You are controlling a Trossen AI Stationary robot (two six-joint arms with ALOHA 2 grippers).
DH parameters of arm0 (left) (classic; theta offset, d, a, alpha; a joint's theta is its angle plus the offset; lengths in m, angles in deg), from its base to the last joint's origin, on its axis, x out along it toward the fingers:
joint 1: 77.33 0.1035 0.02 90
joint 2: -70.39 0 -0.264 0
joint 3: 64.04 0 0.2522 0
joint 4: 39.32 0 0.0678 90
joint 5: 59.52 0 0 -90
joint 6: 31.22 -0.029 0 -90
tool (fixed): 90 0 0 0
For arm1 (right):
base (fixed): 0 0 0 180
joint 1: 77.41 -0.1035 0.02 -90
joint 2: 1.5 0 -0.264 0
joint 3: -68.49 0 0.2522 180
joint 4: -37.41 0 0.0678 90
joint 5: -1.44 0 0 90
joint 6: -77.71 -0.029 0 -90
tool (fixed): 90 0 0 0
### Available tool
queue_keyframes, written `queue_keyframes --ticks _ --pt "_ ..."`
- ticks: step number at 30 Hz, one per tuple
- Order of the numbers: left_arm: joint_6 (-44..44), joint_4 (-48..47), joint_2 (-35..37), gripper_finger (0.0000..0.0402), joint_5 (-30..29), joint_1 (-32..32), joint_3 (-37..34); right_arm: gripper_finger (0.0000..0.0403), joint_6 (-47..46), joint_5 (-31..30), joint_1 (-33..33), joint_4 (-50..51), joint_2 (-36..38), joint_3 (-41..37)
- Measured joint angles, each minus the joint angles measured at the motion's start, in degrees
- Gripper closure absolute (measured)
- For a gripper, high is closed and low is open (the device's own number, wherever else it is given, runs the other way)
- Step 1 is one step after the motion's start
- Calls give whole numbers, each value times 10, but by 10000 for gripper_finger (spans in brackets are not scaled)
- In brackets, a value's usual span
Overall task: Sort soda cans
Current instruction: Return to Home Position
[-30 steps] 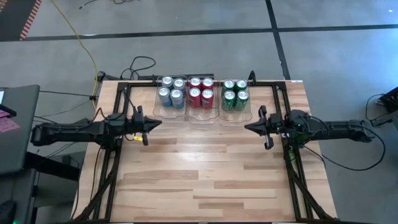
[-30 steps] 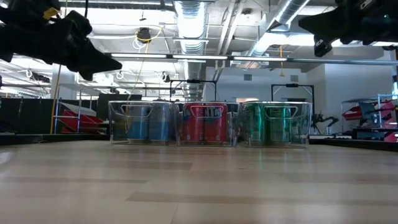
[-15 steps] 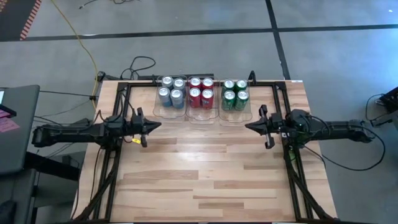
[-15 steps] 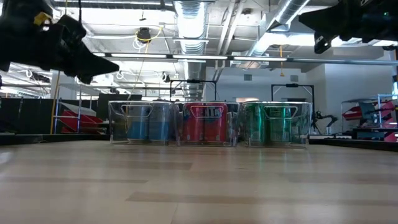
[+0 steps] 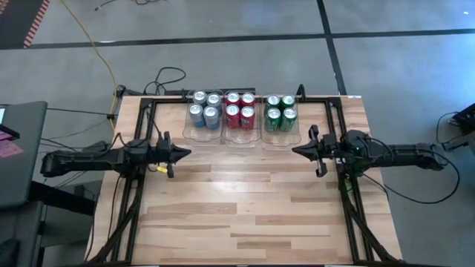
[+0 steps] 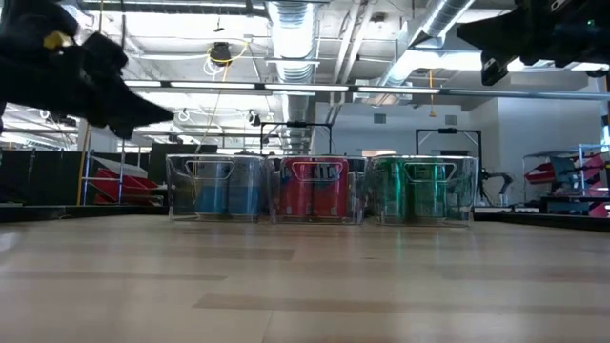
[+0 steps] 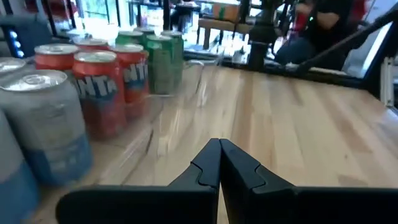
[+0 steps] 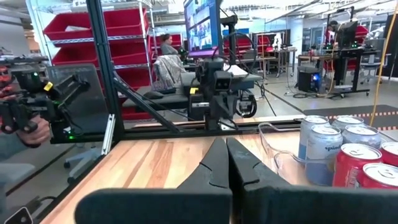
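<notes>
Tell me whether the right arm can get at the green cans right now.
Probably yes: the right claw hangs shut near the green cans, whose bin is open-topped, with nothing between.

Slim matte-black arms (image 5: 89, 158) with pointed fingers (image 7: 208, 165); yellow tag (image 5: 159, 167) behind the left claw (image 5: 180, 152), black cable (image 5: 401, 194) trailing behind the right claw (image 5: 298, 151)

Grey concrete floor (image 5: 223, 52), wooden table (image 5: 245, 200) — exposed ceiling ducts (image 6: 291, 29), red shelf bins (image 8: 68, 25)
</notes>
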Motion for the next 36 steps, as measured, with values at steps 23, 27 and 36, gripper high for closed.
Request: queue_keyframes --ticks 23,27,36 --pt "-15 -77 159 402 59 -1 -22 403 2 5 -1 89 28 0" --pt "-20 -77 159 402 59 -1 -22 403 19 5 -11 77 45 0" --pt "-19 -78 159 402 59 -1 -23 403 24 5 -12 131 126 0"
